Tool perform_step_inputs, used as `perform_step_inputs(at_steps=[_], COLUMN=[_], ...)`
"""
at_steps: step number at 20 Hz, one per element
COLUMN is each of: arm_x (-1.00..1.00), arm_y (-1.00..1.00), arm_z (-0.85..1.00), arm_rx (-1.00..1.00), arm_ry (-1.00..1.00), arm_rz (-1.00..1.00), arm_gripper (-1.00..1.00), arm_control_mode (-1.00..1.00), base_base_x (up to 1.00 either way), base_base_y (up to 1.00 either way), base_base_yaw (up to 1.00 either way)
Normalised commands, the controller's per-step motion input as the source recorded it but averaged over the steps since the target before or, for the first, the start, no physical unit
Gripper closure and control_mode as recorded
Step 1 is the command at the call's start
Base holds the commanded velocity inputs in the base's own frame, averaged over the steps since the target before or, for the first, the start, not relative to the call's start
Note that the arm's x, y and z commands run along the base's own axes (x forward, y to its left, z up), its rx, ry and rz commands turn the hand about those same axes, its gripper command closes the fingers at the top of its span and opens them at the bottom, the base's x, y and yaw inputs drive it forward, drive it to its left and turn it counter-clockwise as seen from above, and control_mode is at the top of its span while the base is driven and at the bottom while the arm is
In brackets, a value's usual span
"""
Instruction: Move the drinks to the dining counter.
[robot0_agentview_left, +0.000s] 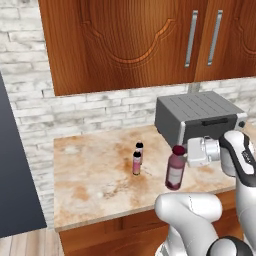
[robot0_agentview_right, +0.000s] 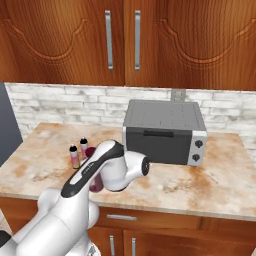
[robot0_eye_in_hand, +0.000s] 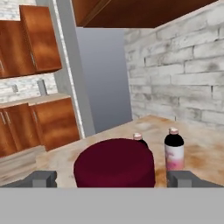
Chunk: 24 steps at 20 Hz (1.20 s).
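Nothing has been moved yet: the maroon bottle stands near the table's front edge, two pink bottles just behind. The gripper is wide, its fingers either side of the maroon cap, not closed.

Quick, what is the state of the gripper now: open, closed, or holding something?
Gripper: open, holding nothing; its fingertips stand on either side of the maroon bottle's cap.
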Motion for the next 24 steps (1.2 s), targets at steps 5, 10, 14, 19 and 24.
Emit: perform_step_inputs(at_steps=[5, 10, 14, 19, 24], arm_x=[-0.1, 0.0, -0.12, -0.44, -0.91], arm_y=[0.18, 0.01, 0.0, -0.23, -0.09], arm_z=[0.0, 0.0, 0.12, 0.8, 0.84], arm_rx=[0.0, 0.0, 0.0, 0.02, 0.04], arm_ry=[0.0, 0.0, -0.02, -0.15, -0.24], arm_rz=[0.0, 0.0, 0.0, 0.0, 0.0], arm_gripper=[1.0, 1.0, 1.0, 1.0, 1.0], arm_control_mode=[-1.0, -1.0, -1.0, -1.0, -1.0], base_base_x=[0.0, 0.0, 0.0, 0.0, 0.0], base_base_y=[0.0, 0.0, 0.0, 0.0, 0.0], base_base_yaw=[0.0, 0.0, 0.0, 0.0, 0.0])
